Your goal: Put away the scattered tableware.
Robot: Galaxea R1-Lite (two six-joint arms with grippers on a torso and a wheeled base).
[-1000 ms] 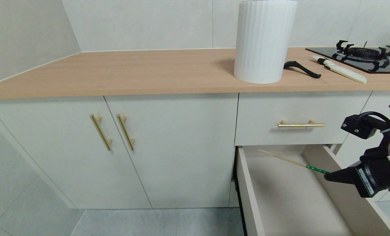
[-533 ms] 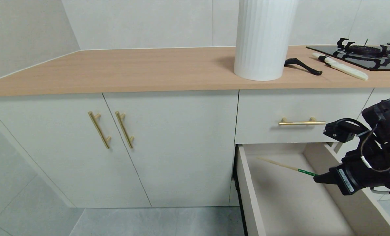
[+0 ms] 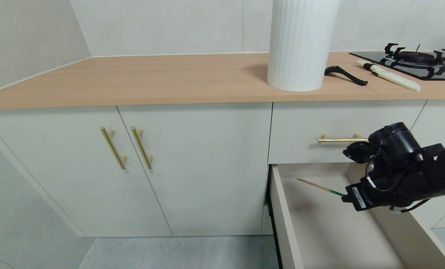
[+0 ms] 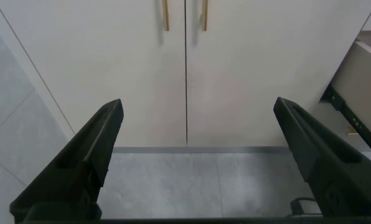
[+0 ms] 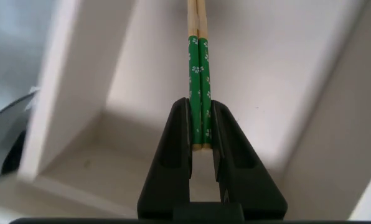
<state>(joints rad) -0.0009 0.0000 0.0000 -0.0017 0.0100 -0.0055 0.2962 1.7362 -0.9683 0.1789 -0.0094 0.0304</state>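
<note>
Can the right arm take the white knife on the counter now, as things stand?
Probably not yet. The right claw is shut on the chopsticks and sits low over the open drawer, below the counter where the knife lies. It would have to let them go first.

A tall white ribbed canister (image 3: 300, 45) stands on the wooden counter (image 3: 151, 80). Right of the canister, at the counter's far end, sits a black gas stove (image 3: 416, 61). Below and left of the canister, two pale cupboard doors (image 3: 192, 168) carry slim gold handles (image 3: 113, 148).
</note>
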